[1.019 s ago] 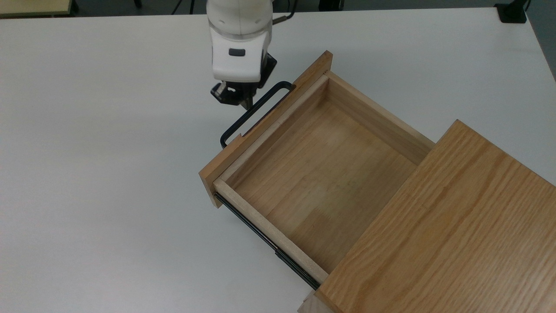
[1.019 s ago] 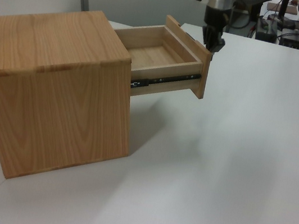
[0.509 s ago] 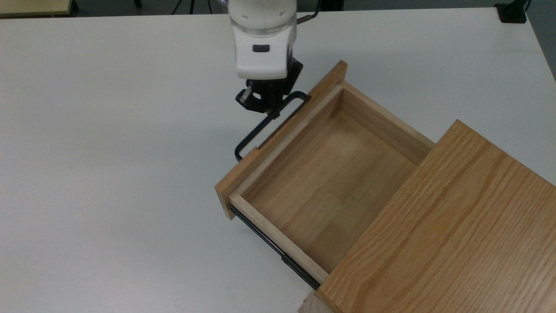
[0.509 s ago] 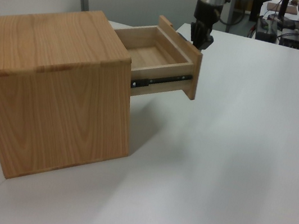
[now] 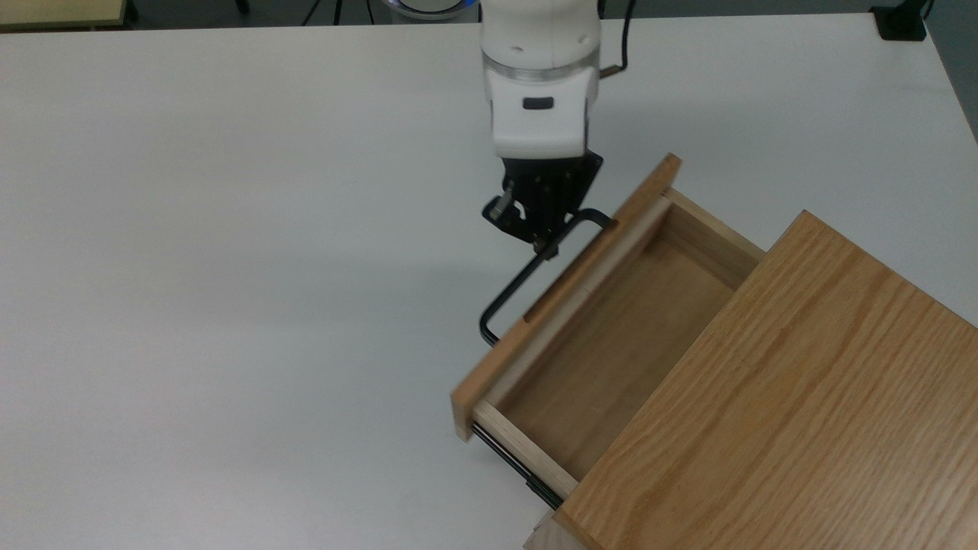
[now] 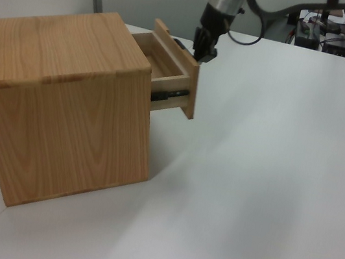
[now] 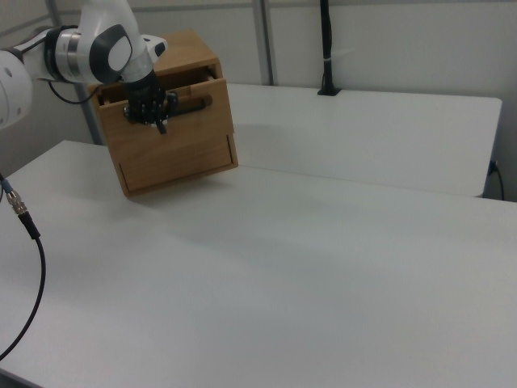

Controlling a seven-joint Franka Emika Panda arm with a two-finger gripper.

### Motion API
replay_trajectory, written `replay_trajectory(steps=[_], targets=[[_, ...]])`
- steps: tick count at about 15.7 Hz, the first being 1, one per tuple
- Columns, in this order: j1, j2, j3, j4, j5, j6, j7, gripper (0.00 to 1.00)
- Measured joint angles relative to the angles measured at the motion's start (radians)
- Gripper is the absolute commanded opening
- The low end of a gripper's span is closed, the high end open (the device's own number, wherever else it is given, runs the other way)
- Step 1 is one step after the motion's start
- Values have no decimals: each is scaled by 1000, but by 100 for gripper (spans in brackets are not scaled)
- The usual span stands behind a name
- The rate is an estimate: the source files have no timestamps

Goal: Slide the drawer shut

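Note:
The light wooden drawer [image 5: 611, 344] stands partly out of the oak cabinet [image 5: 779, 397], roughly a third of its length showing, and it is empty inside. Its flat front panel [image 5: 565, 283] carries a black U-shaped handle [image 5: 519, 286], and a black side rail [image 5: 508, 462] shows below. My gripper [image 5: 541, 241] is shut and points down, its tips against the outer side of the handle bar near its far end. In the left view the gripper [image 6: 204, 54] sits just beyond the drawer [image 6: 177, 81]. In the right view the gripper [image 7: 159, 121] is at the drawer front [image 7: 198, 103].
The cabinet [image 6: 64, 106] stands near a corner of the white table [image 5: 229, 267]. A black clamp base [image 5: 901, 23] sits at the top view's far right edge. A black cable [image 7: 24, 218] hangs at the right view's left, with a black post [image 7: 327, 48] behind.
The drawer has slid well into the cabinet, from about two thirds out to about a third. The gripper has travelled with the handle, toward the top view's lower right.

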Motion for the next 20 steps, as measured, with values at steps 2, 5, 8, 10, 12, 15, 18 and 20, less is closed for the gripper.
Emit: replay_trajectory(steps=[2,5,8,10,12,15,18,20], targets=[[21,30,0,19,0,74,47,0],[60,69,0,24,0,186,96,0],[73,107,0,27,0,276,123,0],[72,126,-1,31,0,324,134,0],[71,136,-1,32,0,364,153,0],[71,159,-1,33,0,443,188,0],[71,168,-1,39,0,460,245,0],[71,168,-1,43,0,460,265,0]])
